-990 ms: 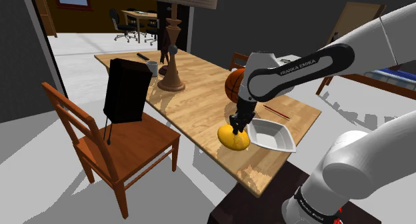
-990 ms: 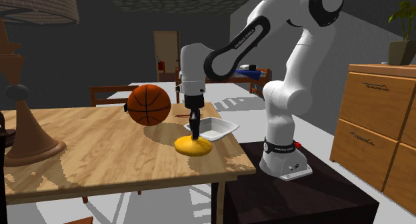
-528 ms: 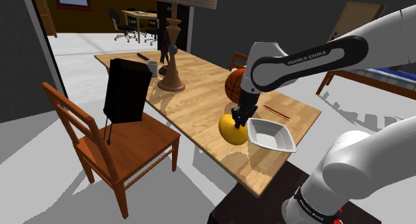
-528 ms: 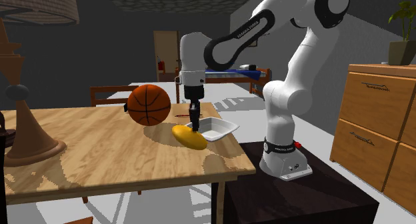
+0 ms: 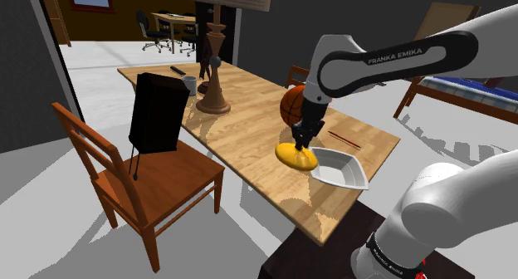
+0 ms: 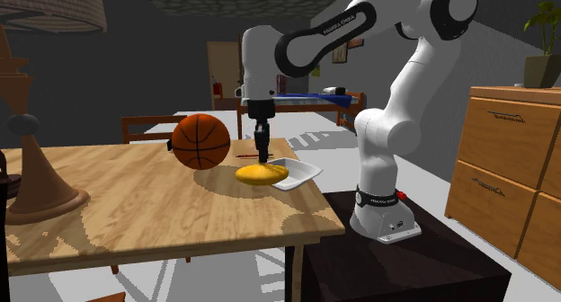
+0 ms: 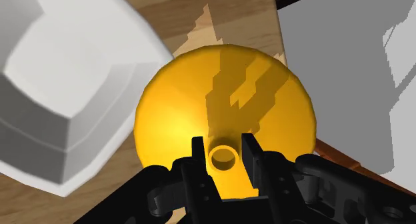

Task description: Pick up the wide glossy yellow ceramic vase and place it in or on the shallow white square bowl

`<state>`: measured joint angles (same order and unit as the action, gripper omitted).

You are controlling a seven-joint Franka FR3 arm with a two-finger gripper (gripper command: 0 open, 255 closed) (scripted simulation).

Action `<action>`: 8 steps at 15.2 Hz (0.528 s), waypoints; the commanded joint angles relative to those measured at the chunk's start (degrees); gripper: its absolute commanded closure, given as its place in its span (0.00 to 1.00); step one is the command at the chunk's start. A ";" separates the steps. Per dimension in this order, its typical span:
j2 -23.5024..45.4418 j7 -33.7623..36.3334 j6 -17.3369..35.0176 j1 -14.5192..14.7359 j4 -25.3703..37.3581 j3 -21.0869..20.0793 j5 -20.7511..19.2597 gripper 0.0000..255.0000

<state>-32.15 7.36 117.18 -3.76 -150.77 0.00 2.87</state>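
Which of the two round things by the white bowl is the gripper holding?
The yellow vase, clasped at its neck by the gripper; the orange basketball sits free on the table.

Basketball (image 5: 289, 107) on wooden worktop (image 5: 249, 124); lamp base (image 5: 214, 95) and mug (image 5: 191, 85) farther along it. Black bag (image 5: 158, 111) upright on wooden chair (image 5: 170, 184) alongside. Dresser (image 6: 512, 165) at second exterior view's right.
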 commanded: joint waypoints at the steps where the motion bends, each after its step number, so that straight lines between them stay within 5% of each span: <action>1: -0.73 0.13 -2.02 0.00 1.28 -0.03 -0.04 1.00; 8: -4.44 -2.07 -7.56 -1.36 3.01 1.97 -1.49 1.00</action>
<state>-35.53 6.03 110.41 -4.70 -147.46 1.37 1.82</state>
